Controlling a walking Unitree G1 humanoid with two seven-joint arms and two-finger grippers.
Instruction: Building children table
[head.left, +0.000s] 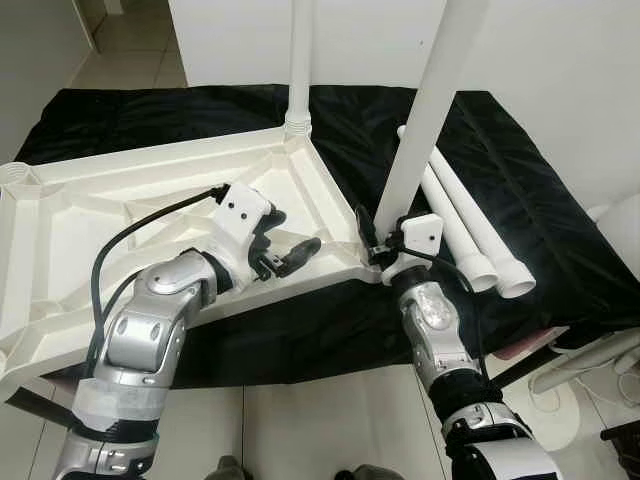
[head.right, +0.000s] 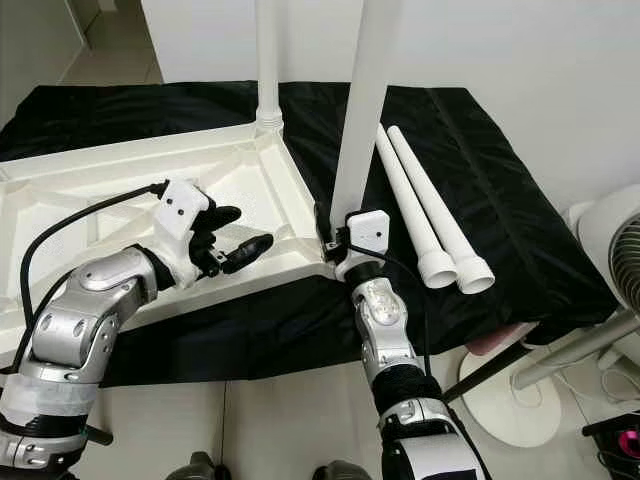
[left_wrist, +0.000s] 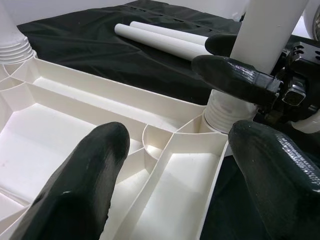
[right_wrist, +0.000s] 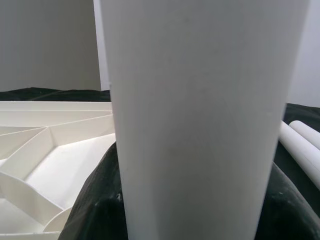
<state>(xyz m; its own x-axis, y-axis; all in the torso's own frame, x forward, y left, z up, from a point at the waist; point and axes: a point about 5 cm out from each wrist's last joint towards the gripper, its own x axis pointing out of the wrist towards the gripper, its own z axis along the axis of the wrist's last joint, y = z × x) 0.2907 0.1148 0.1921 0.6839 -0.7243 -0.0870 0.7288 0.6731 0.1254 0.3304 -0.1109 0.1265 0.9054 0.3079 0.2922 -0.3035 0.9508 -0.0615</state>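
Lying upside down on the black-covered bench (head.left: 520, 200), white tabletop (head.left: 90, 220) carries one upright leg (head.left: 300, 60). Right end effector (head.left: 372, 240) grips a second leg (head.left: 425, 110) at the near corner socket. Left end effector (head.left: 285, 255) hovers open over the ribs. Two spare legs (head.left: 470, 225) lie beside.

Looks like an ordinary home, some plain room rather than a workshop. White walls (head.left: 560, 70), pale glossy floor tiles (head.left: 300, 430), and a tiled hallway (head.left: 120, 45) leading off at the back. Low worktop draped in a black cloth (head.left: 520, 240), no bench or tool racks. White pedestal fan (head.right: 615, 250) parked at the right, base on the floor. Pretty lived-in, domestic feel overall.
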